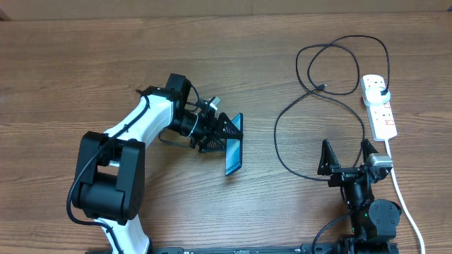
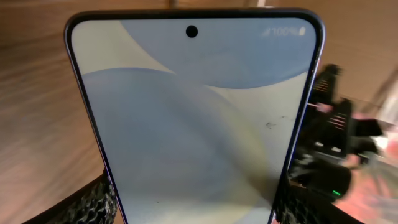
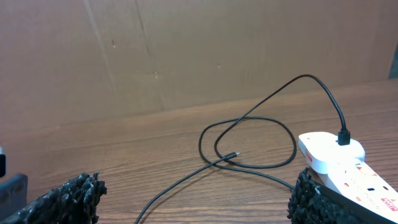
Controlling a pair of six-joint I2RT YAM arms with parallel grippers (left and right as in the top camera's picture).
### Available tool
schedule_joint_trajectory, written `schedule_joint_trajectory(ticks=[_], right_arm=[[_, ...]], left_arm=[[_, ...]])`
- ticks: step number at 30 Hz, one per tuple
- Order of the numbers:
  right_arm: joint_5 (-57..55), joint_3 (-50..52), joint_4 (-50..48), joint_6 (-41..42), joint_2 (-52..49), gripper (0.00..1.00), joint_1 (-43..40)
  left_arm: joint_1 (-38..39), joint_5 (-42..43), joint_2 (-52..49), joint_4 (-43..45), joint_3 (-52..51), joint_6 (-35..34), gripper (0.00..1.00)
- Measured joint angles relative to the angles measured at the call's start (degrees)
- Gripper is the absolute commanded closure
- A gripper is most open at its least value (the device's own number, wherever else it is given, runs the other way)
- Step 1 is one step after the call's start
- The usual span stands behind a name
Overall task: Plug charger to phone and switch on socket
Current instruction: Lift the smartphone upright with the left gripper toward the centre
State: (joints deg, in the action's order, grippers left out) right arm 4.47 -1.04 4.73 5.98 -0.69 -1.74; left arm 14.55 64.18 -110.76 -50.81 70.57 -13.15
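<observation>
The left gripper (image 1: 220, 132) is clamped on the phone (image 1: 234, 144), its fingers (image 2: 93, 200) against the two long edges. The lit screen fills the left wrist view. The phone is near the middle of the table (image 1: 85, 63), standing on edge rather than lying flat.

The right gripper (image 1: 346, 154) is spread wide and holds nothing. The charger (image 1: 311, 92) lies in loose loops just ahead of it. Its connector tip (image 3: 231, 155) rests free on the wood, well apart from the phone. Its plug (image 3: 344, 135) is seated in the socket (image 1: 379, 106), which lies at the far right, just beyond the right gripper.
</observation>
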Motion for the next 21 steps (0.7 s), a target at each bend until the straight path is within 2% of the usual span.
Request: schedule_joint_trajectory(ticks=[7, 15, 21], right_arm=[[-0.02, 0.0, -0.04, 0.0, 0.0, 0.0, 0.0], [-0.02, 0.0, 0.0, 0.0, 0.0, 0.0, 0.0], [-0.02, 0.0, 0.0, 0.0, 0.0, 0.0, 0.02]], left_arm=[[0.0, 6.73, 0.0, 1.49, 0.0, -2.12, 0.37], [0.0, 11.06, 0.0, 8.48, 0.04, -12.26, 0.37], [-0.02, 11.96, 0.0, 10.36, 0.04, -18.32, 0.36]])
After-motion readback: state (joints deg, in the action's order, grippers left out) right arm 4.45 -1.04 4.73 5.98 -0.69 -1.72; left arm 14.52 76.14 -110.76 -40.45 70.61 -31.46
